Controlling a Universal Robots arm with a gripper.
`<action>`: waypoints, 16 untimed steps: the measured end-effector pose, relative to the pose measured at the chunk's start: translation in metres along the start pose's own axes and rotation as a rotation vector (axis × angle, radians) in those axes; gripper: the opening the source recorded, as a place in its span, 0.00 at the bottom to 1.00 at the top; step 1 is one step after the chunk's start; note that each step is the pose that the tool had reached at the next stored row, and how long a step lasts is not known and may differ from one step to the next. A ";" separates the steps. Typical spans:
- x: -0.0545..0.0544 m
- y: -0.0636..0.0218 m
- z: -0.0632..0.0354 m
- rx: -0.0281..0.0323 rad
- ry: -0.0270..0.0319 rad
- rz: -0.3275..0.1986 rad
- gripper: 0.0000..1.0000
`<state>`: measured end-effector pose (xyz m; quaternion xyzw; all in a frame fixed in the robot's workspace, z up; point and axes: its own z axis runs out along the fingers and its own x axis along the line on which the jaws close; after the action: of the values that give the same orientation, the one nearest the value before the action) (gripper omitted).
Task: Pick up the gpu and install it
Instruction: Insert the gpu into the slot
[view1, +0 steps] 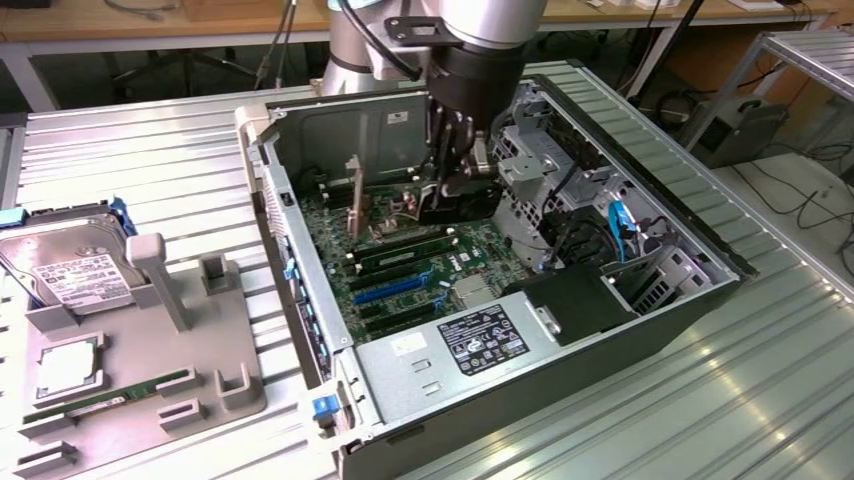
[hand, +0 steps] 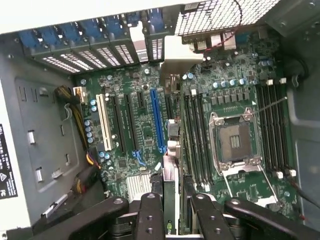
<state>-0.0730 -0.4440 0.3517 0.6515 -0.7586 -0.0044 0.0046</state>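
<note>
The gpu (hand: 170, 187) shows edge-on in the wrist view as a thin card held between the two black fingers (hand: 150, 212), and its pale metal bracket (hand: 175, 57) reaches toward the case's rear slot openings. My gripper (hand: 174, 205) is shut on it. In the exterior view the gripper (view1: 454, 190) is lowered inside the open computer case (view1: 287, 210), holding the dark gpu (view1: 443, 207) just above the green motherboard (view1: 400, 262). The card sits beside the long blue expansion slot (hand: 157, 120). Whether its edge touches a slot is hidden.
An upright card or bracket (view1: 355, 195) stands in the case at the exterior view's left of the gripper. Metal drive cages (view1: 541, 165), a black box (view1: 577, 300) and the power supply (view1: 481, 340) crowd the case. A grey fixture (view1: 154, 330) outside holds a hard drive (view1: 74, 270) and a RAM stick (view1: 110, 394).
</note>
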 end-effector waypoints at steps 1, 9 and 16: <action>0.001 0.0039 0.0020 0.0007 0.0000 -0.001 0.26; 0.003 0.0089 0.0147 0.0023 0.0007 -0.088 0.26; 0.008 0.0220 0.0245 0.0046 0.0001 -0.106 0.26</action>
<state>-0.0963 -0.4486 0.3274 0.6907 -0.7231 -0.0029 0.0029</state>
